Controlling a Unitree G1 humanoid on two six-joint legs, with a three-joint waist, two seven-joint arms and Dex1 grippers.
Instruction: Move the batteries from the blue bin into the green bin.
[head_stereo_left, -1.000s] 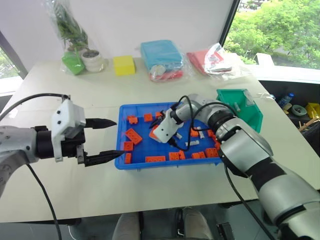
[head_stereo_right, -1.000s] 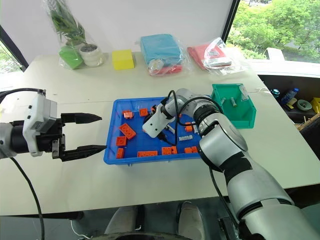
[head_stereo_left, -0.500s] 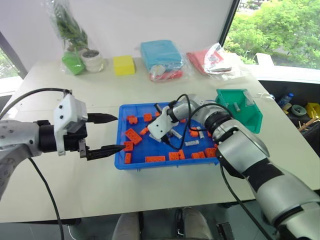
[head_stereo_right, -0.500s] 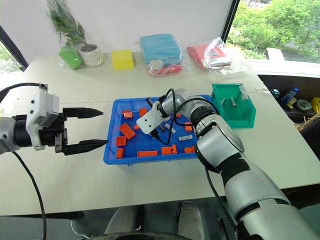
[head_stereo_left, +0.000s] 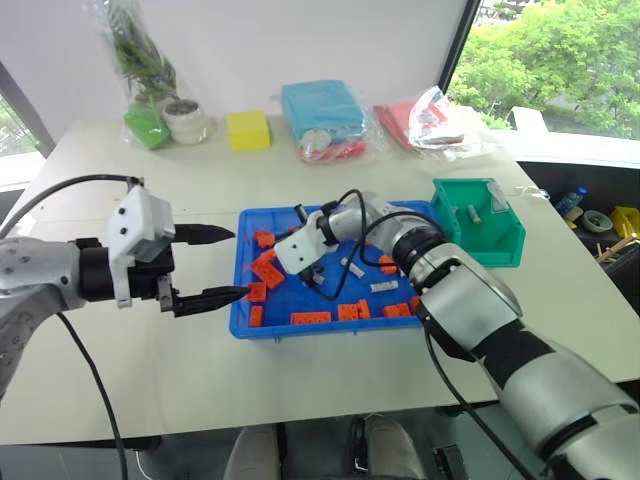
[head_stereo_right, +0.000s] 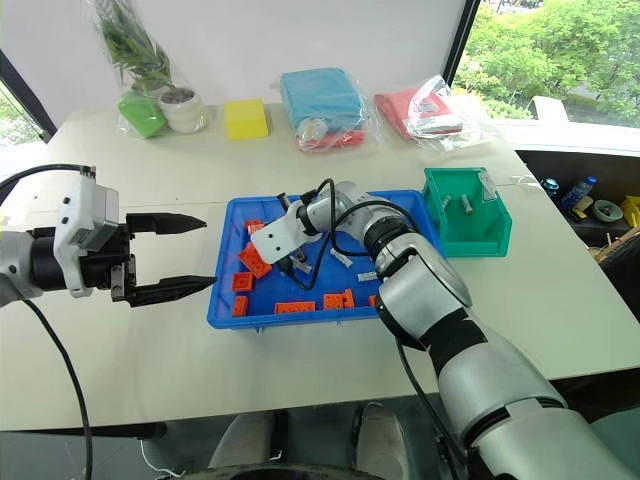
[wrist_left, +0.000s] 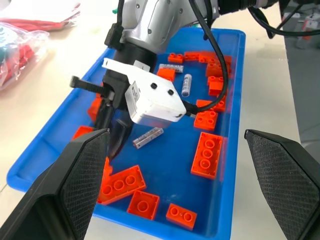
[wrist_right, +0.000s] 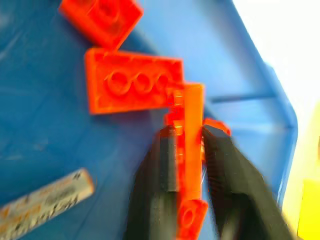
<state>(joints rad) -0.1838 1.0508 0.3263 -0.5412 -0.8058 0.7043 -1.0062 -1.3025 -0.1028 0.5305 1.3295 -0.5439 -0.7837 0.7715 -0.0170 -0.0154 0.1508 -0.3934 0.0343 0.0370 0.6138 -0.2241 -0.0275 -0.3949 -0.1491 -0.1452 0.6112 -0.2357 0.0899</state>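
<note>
Right gripper (wrist_right: 189, 150) fingers pinch an orange plastic brick (wrist_right: 192, 145), not the grey cylindrical battery (wrist_left: 148, 137) beside; release, re-aim; left gripper (head_stereo_left: 222, 265) fingers wide.

Orange bricks (head_stereo_left: 266, 271) are crowding the left half of the blue bin (head_stereo_left: 243, 322), and the right pincer (wrist_left: 114, 135) is sitting low among them, its fingers closed narrowly on a thin orange piece (wrist_right: 191, 145) and blocking the way in from that side. One battery (wrist_left: 148, 137) is lying just beside the right pincer, another (wrist_left: 187, 84) farther along with bare blue floor around it. The left pincer (head_stereo_left: 213, 267) is hovering with its fingers spread wide at the bin's left rim, over bare table (head_stereo_left: 150, 370). The green bin (head_stereo_left: 478, 221) is standing open-topped just off the blue bin's right end, with table free around it.
</note>
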